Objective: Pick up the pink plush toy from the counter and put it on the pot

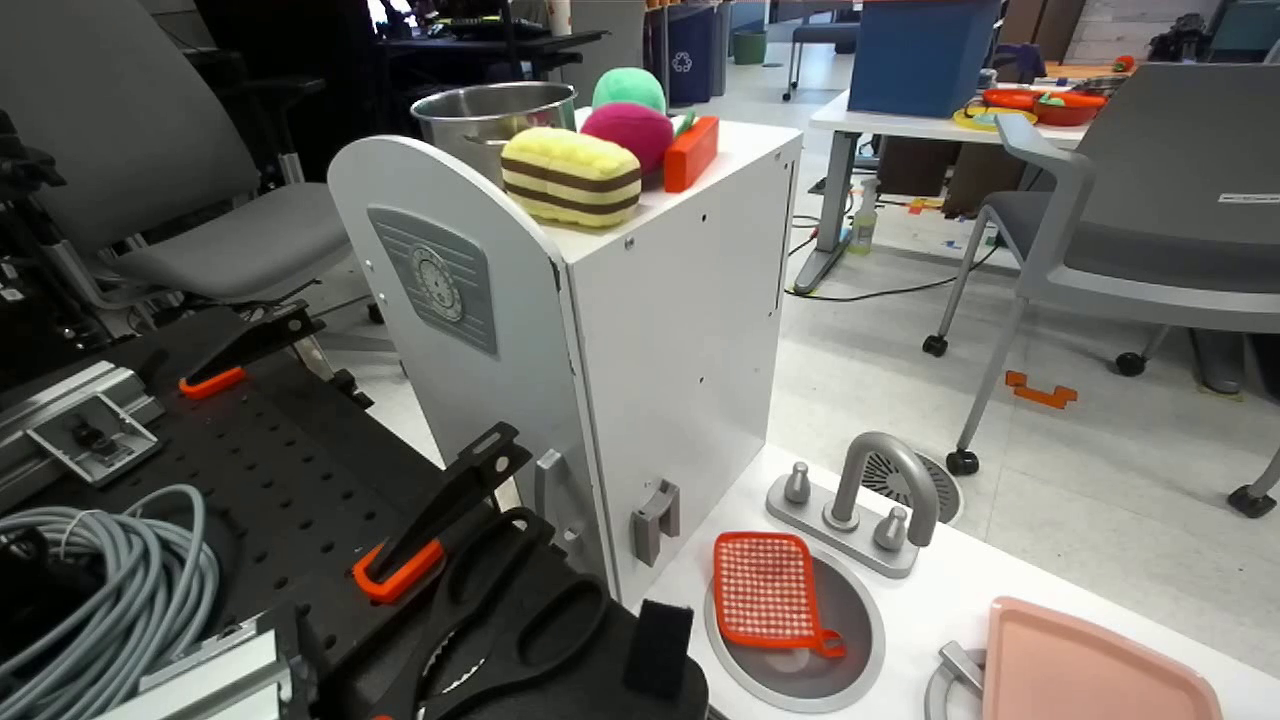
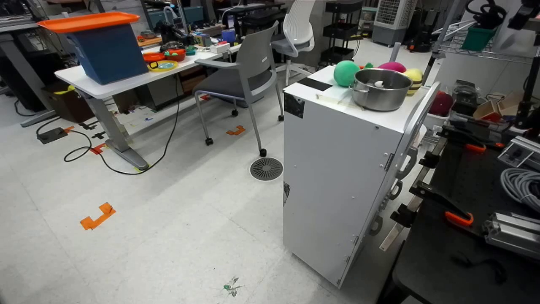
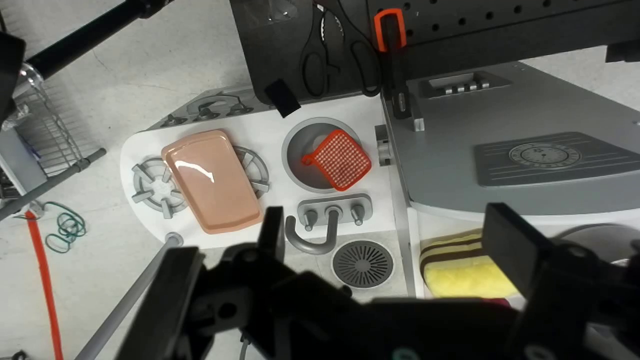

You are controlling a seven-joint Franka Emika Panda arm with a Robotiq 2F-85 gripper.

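While the pink toy (image 1: 636, 132) rests, jaws gape wide.

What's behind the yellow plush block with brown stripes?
In an exterior view, a round magenta plush toy and round grey metal pot show behind the plush block, a round green ball beyond. The block covers parts of toy and pot; those can't be seen.
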